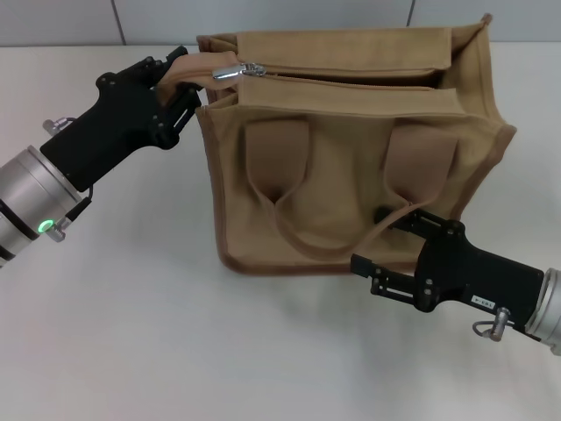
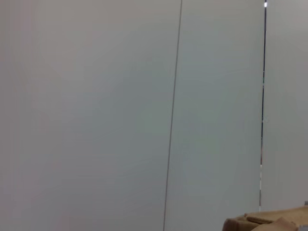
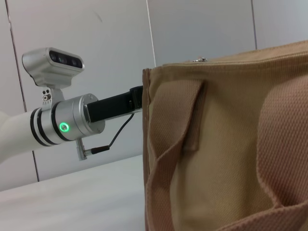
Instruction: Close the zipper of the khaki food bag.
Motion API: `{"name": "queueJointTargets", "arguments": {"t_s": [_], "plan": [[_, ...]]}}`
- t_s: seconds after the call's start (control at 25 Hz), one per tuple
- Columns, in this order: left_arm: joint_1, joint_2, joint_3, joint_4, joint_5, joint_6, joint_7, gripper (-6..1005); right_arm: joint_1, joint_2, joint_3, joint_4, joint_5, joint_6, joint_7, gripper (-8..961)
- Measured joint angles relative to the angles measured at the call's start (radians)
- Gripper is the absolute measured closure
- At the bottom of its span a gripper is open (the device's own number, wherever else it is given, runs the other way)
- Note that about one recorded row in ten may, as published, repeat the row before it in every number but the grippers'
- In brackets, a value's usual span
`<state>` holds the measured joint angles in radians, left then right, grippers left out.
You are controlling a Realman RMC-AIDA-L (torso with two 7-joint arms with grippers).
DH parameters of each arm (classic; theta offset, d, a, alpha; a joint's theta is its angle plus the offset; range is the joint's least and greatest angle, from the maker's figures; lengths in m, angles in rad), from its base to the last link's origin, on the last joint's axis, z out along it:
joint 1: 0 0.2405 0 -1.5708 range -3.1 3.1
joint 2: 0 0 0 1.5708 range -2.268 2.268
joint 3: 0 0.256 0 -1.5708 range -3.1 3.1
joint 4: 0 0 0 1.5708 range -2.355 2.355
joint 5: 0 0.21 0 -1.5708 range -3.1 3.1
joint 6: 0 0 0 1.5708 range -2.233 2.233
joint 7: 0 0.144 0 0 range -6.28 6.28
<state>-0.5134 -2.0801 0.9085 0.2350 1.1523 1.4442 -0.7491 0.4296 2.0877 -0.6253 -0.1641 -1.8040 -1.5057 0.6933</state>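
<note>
In the left wrist view only a corner of the khaki food bag (image 2: 269,222) shows, cut off by the picture's edge. In the right wrist view the bag (image 3: 226,144) hides the left tool's tip, and its far side and base run out of frame. In the head view the bag's far end (image 1: 480,35) hides the zipper's (image 1: 333,72) end, and both arms are cropped.

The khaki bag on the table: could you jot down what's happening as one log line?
stage: zipper mostly open | pull tab at bag's left end | left gripper closing on end tab of khaki food bag | right gripper open, front handle between its fingers
</note>
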Motion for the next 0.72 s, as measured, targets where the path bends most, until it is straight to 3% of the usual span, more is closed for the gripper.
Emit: {"name": "queueJointTargets", "arguments": {"t_s": [0.44,0.64,0.72], "plan": [[0.002,0.000,0.003,-0.033,0.003,0.045,-0.002,892,-0.011,0.000,0.001,0.000,0.010,-0.012,0.000,173],[-0.010,0.000,0.003,-0.047,0.040,0.022,-0.074,1001,-0.035,-0.005,0.020,-0.003,0.014,-0.056,0.000,173],[-0.009,0.001,0.002,-0.042,0.048,0.021,-0.097,1001,-0.045,-0.005,0.026,-0.006,0.014,-0.072,0.000,173]]}}
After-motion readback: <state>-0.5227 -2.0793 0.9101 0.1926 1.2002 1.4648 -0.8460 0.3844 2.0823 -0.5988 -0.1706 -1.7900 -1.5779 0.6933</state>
